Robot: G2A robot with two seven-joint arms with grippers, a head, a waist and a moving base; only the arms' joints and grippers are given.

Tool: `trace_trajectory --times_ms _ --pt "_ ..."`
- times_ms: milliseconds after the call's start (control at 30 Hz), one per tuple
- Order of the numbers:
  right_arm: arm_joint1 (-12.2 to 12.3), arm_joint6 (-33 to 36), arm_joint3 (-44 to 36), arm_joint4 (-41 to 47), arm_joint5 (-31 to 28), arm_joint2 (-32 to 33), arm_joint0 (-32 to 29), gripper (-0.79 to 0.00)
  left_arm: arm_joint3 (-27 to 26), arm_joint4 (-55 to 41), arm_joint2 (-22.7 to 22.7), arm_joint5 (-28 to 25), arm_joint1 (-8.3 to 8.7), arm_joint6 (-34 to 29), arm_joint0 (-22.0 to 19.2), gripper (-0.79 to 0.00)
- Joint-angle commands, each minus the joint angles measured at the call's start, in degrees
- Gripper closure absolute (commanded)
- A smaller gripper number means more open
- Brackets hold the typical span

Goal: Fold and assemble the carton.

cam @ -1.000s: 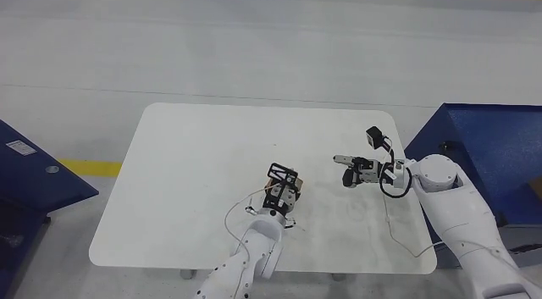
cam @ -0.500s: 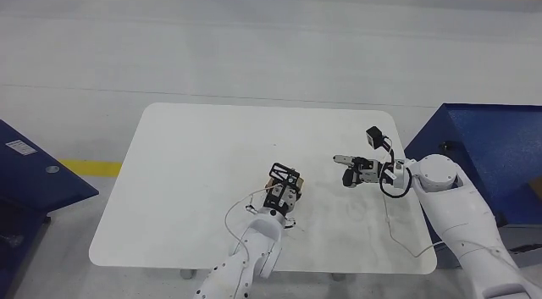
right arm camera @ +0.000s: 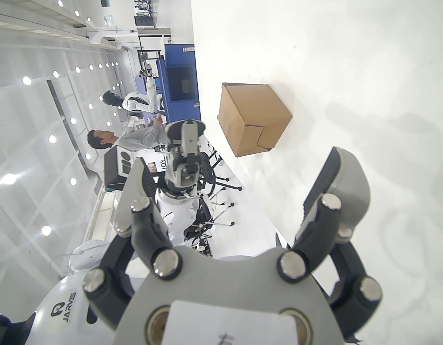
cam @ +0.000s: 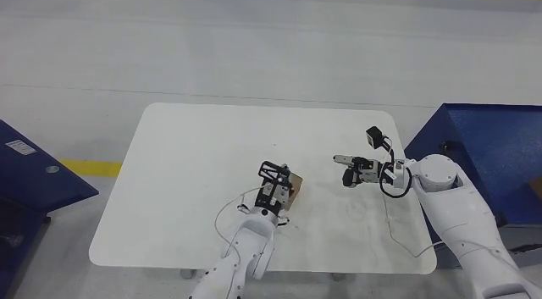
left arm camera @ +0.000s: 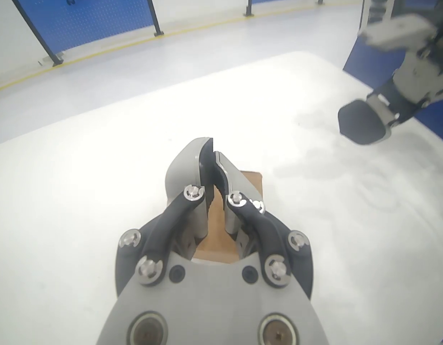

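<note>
A small brown carton point(right arm camera: 253, 118), folded into a closed cube, stands on the white table point(cam: 186, 180) near the front middle. In the top view the carton point(cam: 294, 188) peeks out beside my left gripper point(cam: 271, 179). In the left wrist view the left gripper point(left arm camera: 211, 152) is shut with nothing between its fingers, hovering just over the carton point(left arm camera: 252, 181). My right gripper point(right arm camera: 236, 163) is open a short way to the right of the carton and points toward it. The right gripper point(cam: 340, 161) is low over the table, and one of its fingers point(left arm camera: 361, 123) appears in the left wrist view.
A blue bin point(cam: 491, 146) stands against the table's right side and another blue bin point(cam: 34, 180) is off to the left. The rest of the tabletop is bare white. Blue barrier panels point(left arm camera: 81, 1) line the floor beyond.
My left gripper has shifted slightly left off the carton, so the carton's brown top now shows beside it. The right arm has not moved.
</note>
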Motion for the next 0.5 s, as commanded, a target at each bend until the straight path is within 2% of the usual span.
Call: trace_trajectory --times_ms 0,100,133,200,233,267,400,467 --pt "0.0 0.0 0.0 0.0 0.0 0.0 0.0 -0.785 -2.9 0.6 -1.5 0.1 0.46 2.3 1.9 0.0" --pt "0.0 0.0 0.0 0.0 0.0 0.0 0.0 -0.785 -6.5 1.4 -3.6 -0.4 1.13 4.8 4.5 0.0" --pt "0.0 0.0 0.0 0.0 0.0 0.0 0.0 -0.785 -7.7 1.4 -4.4 -0.6 1.34 5.5 5.3 -0.785" --pt "0.0 0.0 0.0 0.0 0.0 0.0 0.0 -0.785 -8.3 1.4 -4.8 -1.2 1.49 5.8 5.9 -0.785" --pt "0.0 0.0 0.0 0.0 0.0 0.0 0.0 -0.784 -8.2 1.4 -4.7 -1.0 1.46 5.7 5.8 -0.01" --pt "0.0 0.0 0.0 0.0 0.0 0.0 0.0 -0.784 -8.4 1.4 -4.8 -1.2 1.5 5.8 6.0 -0.024" --pt "0.0 0.0 0.0 0.0 0.0 0.0 0.0 -0.784 -8.3 1.4 -4.8 -1.2 1.49 5.8 5.9 -0.294" --pt "0.0 0.0 0.0 0.0 0.0 0.0 0.0 -0.785 -8.3 1.4 -4.8 -1.2 1.49 5.8 5.9 -0.404"
